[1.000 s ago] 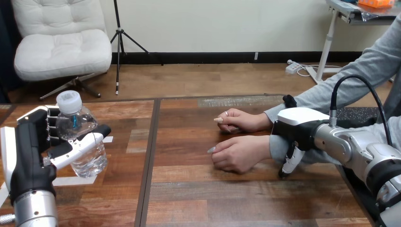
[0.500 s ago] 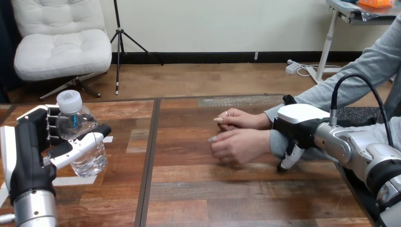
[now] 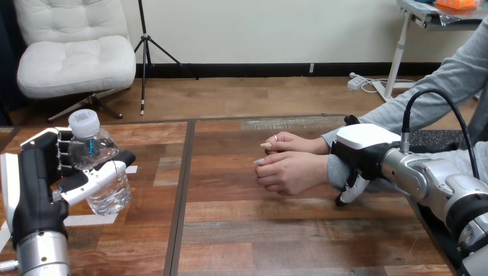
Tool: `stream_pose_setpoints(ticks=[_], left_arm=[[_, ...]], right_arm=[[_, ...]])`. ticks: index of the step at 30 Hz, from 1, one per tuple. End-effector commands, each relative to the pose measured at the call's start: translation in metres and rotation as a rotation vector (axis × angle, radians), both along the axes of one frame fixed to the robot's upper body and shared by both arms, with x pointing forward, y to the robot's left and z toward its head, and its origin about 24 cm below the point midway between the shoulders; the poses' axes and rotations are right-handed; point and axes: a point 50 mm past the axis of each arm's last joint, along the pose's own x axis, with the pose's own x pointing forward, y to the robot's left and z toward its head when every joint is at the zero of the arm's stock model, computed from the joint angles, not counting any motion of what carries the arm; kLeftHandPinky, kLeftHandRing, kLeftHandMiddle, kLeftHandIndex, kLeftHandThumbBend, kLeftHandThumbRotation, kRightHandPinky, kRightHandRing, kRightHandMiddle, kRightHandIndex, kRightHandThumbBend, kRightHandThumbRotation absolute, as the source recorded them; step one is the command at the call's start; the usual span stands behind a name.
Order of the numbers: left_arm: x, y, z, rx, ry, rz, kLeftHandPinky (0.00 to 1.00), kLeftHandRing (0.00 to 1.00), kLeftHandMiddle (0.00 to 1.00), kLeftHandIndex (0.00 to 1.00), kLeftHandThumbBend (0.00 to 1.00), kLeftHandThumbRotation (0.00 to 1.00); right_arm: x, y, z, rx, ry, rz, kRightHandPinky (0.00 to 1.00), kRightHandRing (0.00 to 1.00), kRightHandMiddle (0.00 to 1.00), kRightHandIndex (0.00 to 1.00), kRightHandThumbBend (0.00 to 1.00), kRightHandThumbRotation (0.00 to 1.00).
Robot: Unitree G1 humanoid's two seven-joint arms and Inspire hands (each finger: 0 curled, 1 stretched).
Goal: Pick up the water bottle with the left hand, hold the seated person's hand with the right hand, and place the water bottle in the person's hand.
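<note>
the left arm [image 3: 39,256] rises upright from the bottom edge, and the left hand [image 3: 40,178] has its fingers and thumb curled round the water bottle [image 3: 106,172]. the right arm [image 3: 437,184] reaches in from the lower right, its right hand [image 3: 362,150] back-up, with fingers [image 3: 348,192] hooked down round the person's wrist [image 3: 335,171].

Clear white-capped water bottle [image 3: 103,172] upright, left — person's hands [image 3: 290,171] right

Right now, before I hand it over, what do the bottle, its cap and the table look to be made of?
Bottle: thin clear plastic, glossy; the left hand shows through its wall.
Cap: opaque white, probably plastic, with a ridged side.
Table: brown wood planks or a wood-look laminate, with a soft sheen; grain and plank seams show, but I cannot tell which.
</note>
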Motion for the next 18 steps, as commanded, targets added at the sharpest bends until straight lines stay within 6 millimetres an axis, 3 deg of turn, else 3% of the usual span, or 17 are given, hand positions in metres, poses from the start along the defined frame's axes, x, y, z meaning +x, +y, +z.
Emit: stream_pose_setpoints(ticks=[1, 18], left_arm=[[0.0060, -0.0016, 0.0244, 0.053, -0.116, -0.023, 0.31, 0.37, 0.42, 0.42, 0.75, 0.00], [0.0059, -0.0021, 0.0244, 0.047, -0.115, -0.028, 0.31, 0.37, 0.42, 0.42, 0.74, 0.00]], right_arm=[[0.0157, 0.0036, 0.0325, 0.052, -0.114, -0.001, 0.07, 0.12, 0.19, 0.22, 0.63, 0.00], [0.0155, 0.0029, 0.0340, 0.089, -0.125, -0.008, 0.11, 0.16, 0.22, 0.25, 0.65, 0.00]])
